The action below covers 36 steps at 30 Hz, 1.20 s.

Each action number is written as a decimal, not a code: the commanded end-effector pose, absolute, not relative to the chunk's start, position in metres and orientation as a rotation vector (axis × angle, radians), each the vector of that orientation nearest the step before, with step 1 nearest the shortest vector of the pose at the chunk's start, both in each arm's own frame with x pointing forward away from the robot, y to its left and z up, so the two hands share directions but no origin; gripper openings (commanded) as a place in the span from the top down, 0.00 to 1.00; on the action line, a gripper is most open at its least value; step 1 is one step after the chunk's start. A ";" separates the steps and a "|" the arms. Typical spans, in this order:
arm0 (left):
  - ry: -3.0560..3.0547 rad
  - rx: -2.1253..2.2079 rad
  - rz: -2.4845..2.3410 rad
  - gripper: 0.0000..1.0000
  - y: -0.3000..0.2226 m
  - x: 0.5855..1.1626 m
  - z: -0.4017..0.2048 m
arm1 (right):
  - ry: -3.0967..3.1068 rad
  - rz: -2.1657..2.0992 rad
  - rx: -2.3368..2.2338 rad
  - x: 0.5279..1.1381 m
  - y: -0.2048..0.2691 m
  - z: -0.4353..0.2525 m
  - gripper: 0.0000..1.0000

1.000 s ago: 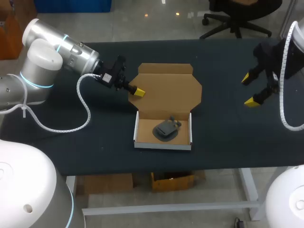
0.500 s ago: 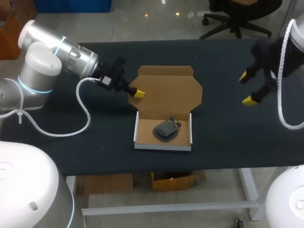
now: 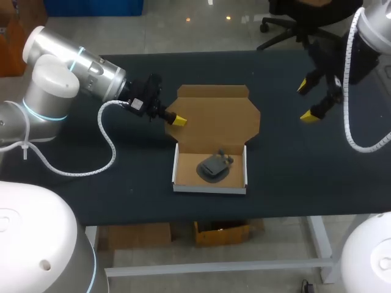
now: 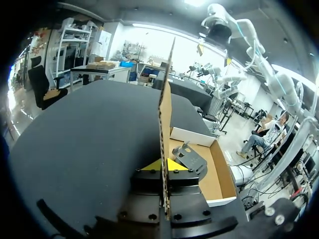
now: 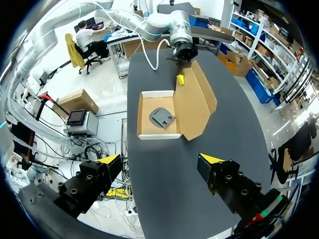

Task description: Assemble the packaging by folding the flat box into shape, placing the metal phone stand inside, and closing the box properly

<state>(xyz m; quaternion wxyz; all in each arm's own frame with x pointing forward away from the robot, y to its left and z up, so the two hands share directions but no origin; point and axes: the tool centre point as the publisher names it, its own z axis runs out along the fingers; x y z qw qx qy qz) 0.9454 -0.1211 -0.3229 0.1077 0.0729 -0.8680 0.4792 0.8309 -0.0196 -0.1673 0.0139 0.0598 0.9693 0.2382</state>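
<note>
while the left gripper [image 3: 178,120] seemingly pinches the box lid [image 3: 217,116], right gripper [image 3: 306,101] hovers spread open

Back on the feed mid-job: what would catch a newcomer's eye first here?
An open cardboard box sits at the middle of the table, with the dark phone stand lying inside it. The left gripper is clamped on the left edge of the brown lid, which is open behind the box. The right gripper hangs open far to the right, touching nothing.
</note>
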 end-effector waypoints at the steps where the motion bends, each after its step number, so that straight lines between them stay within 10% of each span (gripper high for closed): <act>1: -2.554 0.213 1.410 1.00 -0.122 0.945 -0.325 | 3.061 0.701 0.167 0.846 -0.006 -0.162 0.00; 36: -2.709 0.095 1.441 1.00 -0.127 0.926 -0.327 | 3.098 0.660 0.103 0.860 0.022 -0.157 0.00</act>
